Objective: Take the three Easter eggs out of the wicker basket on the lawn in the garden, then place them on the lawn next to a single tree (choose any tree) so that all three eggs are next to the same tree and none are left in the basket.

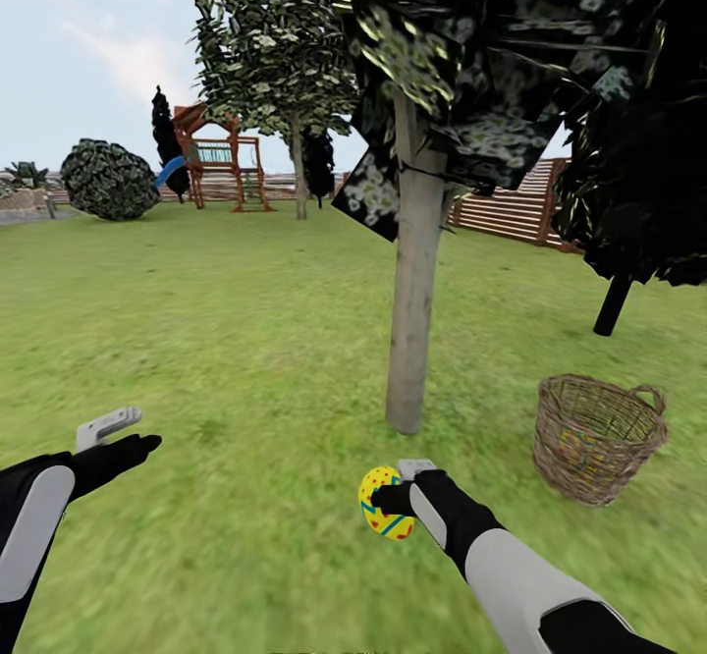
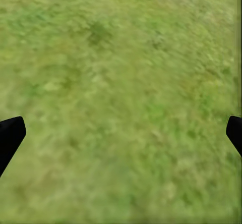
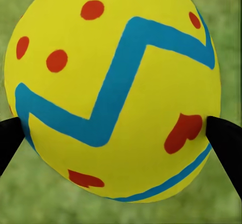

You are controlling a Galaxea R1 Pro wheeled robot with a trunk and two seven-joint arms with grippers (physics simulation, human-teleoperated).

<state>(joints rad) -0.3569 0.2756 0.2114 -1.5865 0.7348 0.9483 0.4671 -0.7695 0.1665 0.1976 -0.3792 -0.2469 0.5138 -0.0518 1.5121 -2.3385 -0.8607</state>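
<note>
A yellow Easter egg with a blue zigzag and red marks is held above the lawn by my right gripper, which is shut on it. In the right wrist view the egg sits between the two black fingertips. It hangs just in front of a tree with a pale grey trunk. The wicker basket stands on the grass to the right of that trunk; something colourful shows faintly through its weave. My left gripper hovers open over bare grass at the lower left.
A black-trunked dark tree stands behind the basket. Farther back are a second pale-trunked tree, a round bush, a wooden play set and the slat fence. Open grass spreads to the left.
</note>
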